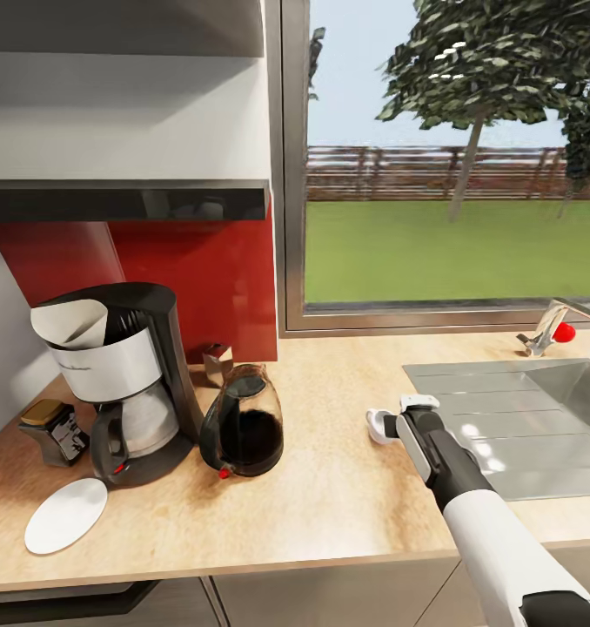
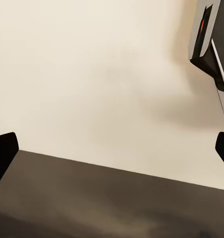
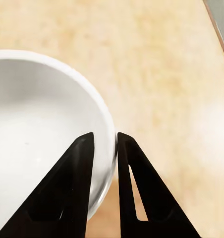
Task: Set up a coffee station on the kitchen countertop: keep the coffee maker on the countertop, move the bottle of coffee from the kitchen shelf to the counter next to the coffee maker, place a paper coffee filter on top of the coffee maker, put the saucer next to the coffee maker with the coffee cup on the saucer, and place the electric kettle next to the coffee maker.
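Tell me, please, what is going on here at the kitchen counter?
The robot is setting up a coffee station. Its right gripper is closing on the rim of the coffee cup, which still stands on the countertop near the sink. The coffee maker stands at the left with the paper coffee filter on top, the electric kettle and bottle of coffee beside it. The saucer lies in front, still without the cup.
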Robot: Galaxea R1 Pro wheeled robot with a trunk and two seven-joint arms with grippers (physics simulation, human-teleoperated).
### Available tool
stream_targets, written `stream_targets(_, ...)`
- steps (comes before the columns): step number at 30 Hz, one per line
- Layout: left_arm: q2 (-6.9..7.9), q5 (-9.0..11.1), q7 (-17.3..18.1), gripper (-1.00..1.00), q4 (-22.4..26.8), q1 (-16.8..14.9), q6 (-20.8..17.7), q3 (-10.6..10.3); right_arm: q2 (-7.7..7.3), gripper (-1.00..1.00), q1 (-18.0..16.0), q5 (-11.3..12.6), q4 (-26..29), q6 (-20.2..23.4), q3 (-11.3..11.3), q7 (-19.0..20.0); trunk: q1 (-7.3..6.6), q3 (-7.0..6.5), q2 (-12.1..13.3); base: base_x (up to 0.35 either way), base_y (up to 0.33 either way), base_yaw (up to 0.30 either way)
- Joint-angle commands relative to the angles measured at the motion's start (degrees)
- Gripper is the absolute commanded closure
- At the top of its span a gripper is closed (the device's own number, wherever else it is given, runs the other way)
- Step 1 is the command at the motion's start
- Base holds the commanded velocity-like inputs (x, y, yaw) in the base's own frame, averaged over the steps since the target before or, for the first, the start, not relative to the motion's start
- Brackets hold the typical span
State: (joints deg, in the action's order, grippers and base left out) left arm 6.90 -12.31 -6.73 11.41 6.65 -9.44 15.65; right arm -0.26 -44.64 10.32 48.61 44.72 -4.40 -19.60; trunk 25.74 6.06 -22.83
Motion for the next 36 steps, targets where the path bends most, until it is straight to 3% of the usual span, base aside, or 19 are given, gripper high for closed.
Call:
stream_targets(1,-0.03,-0.58,0.05,-1.0,0.23,0.03,-0.4,0.38,0.01,1.0,0.0,2.69,-0.01,-0.25,-0.17,-0.46,0.05,0.13,-0.09,0.0,0.0,0.0)
stream_targets(26,0.06,-0.61,0.05,-1.0,0.26,0.03,-0.4,0.45,0.17,1.0,0.0,2.77,0.61,-0.31,-0.19,-0.52,0.05,0.13,-0.09,0.0,0.0,0.0)
stream_targets(36,0.03,-0.85,0.05,-1.0,0.28,0.03,-0.4,0.41,0.36,1.0,0.0,2.72,4.52,-0.02,-0.8,-0.58,0.05,0.13,-0.09,0.0,0.0,0.0)
